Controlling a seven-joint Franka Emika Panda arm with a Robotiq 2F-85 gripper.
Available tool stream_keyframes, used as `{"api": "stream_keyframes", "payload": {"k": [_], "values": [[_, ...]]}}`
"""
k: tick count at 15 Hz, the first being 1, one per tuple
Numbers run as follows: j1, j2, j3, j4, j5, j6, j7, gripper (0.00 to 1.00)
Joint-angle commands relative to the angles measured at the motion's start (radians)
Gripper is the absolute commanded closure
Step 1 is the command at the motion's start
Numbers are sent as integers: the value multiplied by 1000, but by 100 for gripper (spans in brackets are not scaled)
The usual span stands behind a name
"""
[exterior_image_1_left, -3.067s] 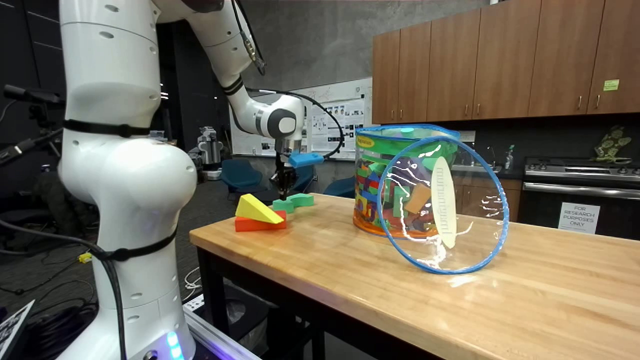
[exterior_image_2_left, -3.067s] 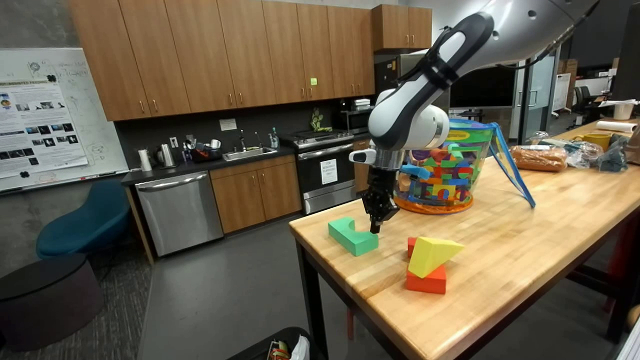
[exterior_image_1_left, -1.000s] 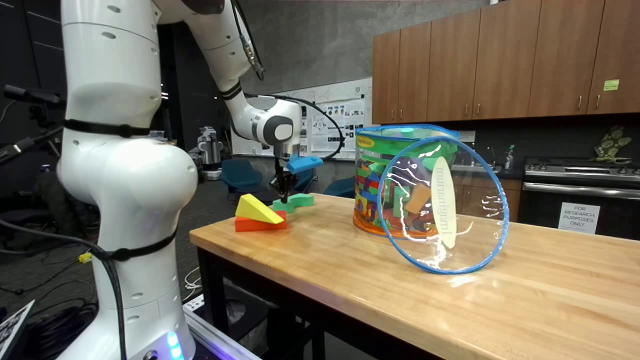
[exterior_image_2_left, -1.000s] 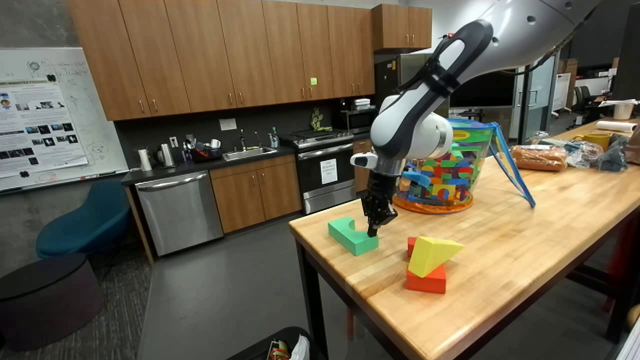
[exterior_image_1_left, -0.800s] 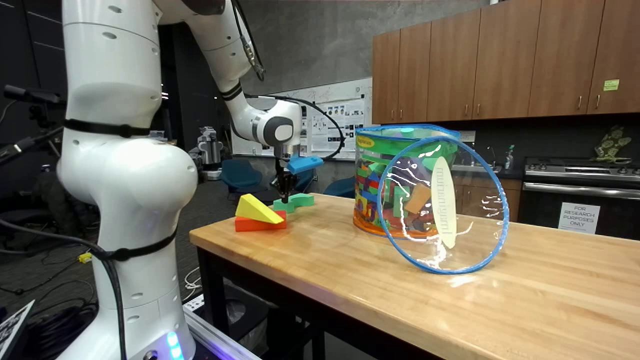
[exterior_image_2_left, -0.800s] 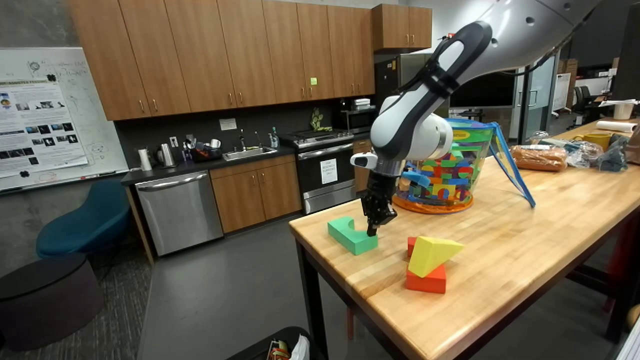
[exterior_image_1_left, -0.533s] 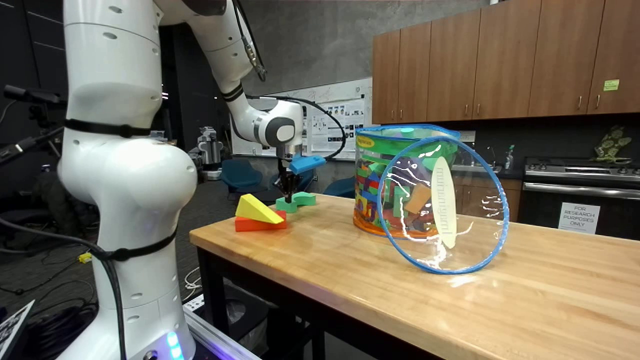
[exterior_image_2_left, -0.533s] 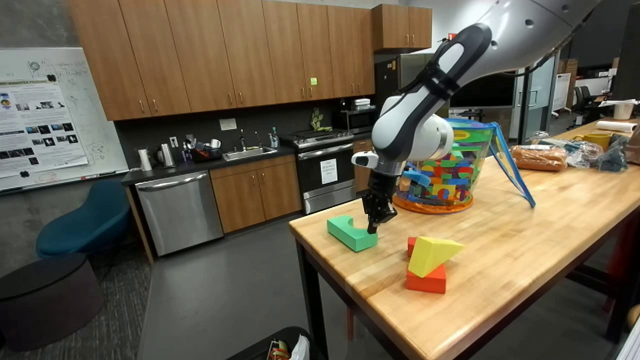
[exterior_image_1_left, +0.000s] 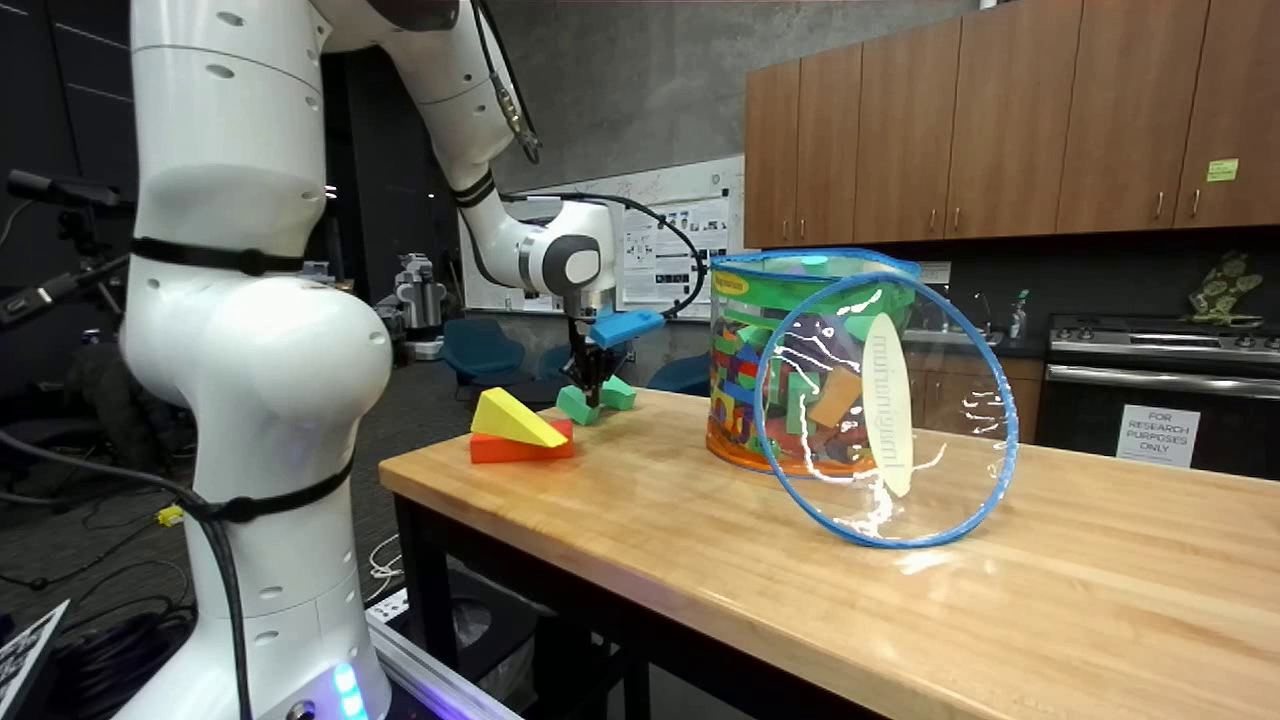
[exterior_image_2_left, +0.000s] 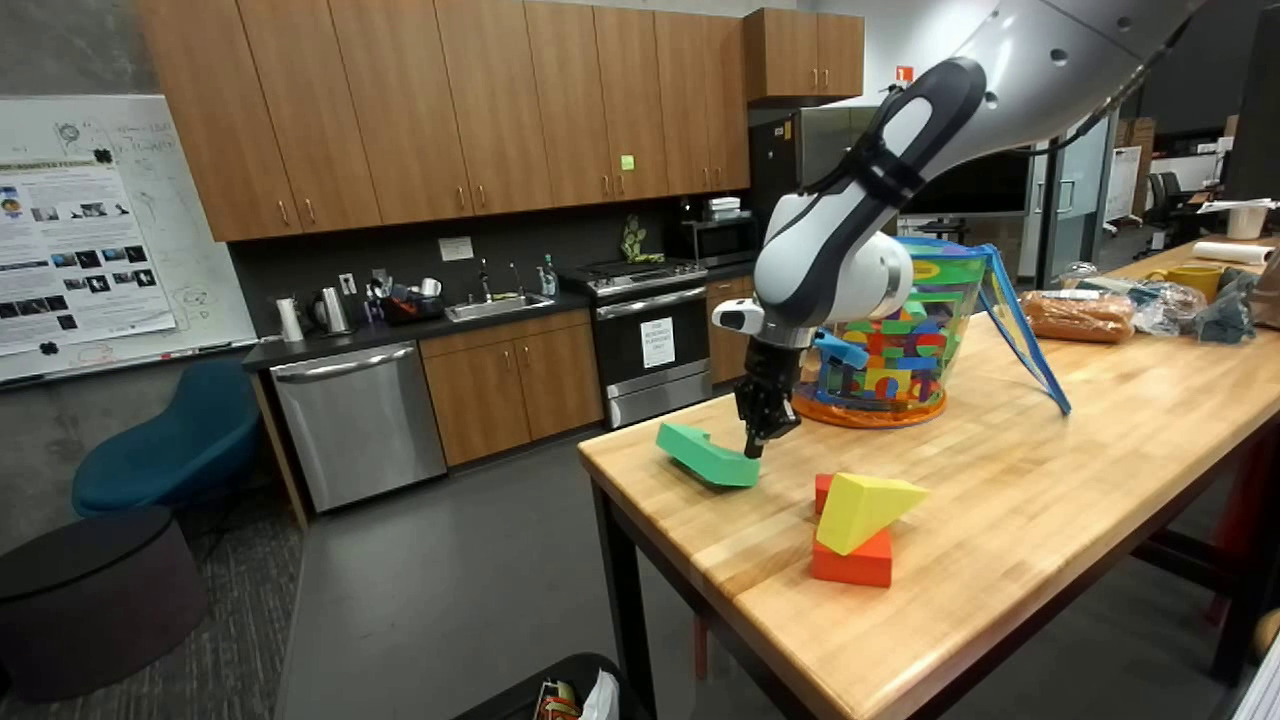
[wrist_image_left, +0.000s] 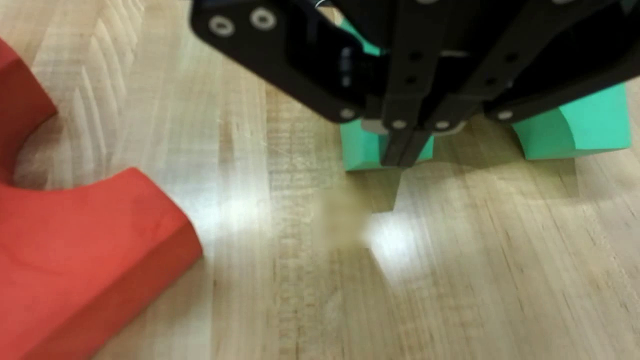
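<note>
Big worktop (exterior_image_2_left: 1050, 480), and on it a clear tub (exterior_image_1_left: 775, 295) packed with coloured blocks (exterior_image_2_left: 890, 365); both exterior views get it, the wrist view doesn't. Round lid (exterior_image_1_left: 888, 405) leans beside it, label readable in an exterior view. The green block (exterior_image_2_left: 708, 463) is tilted, near the worktop's corner. Only the wrist view shows the curved cutout in the red block (wrist_image_left: 85, 250), only exterior views catch the yellow wedge (exterior_image_2_left: 862, 512) on top. Pincer (wrist_image_left: 400, 156) is closed right up, tips at one end of the green block; can't tell if it's holding any.

gripper (wrist_image_left: 401, 150): black
arch (exterior_image_2_left: 708, 466): solid green
wedge (exterior_image_2_left: 862, 512): solid yellow
lower block (exterior_image_2_left: 852, 568): solid red
bin (exterior_image_2_left: 880, 416): clear, trimmed blue, green, orange
tabletop (exterior_image_2_left: 1050, 470): tan, wood-grain strips
</note>
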Motion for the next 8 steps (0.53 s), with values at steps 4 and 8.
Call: {"api": "stream_keyframes", "payload": {"k": [4,8], "values": [[-5,17,-5,-9,-32,27,39,100],[-4,16,-4,-12,-31,27,44,100]]}}
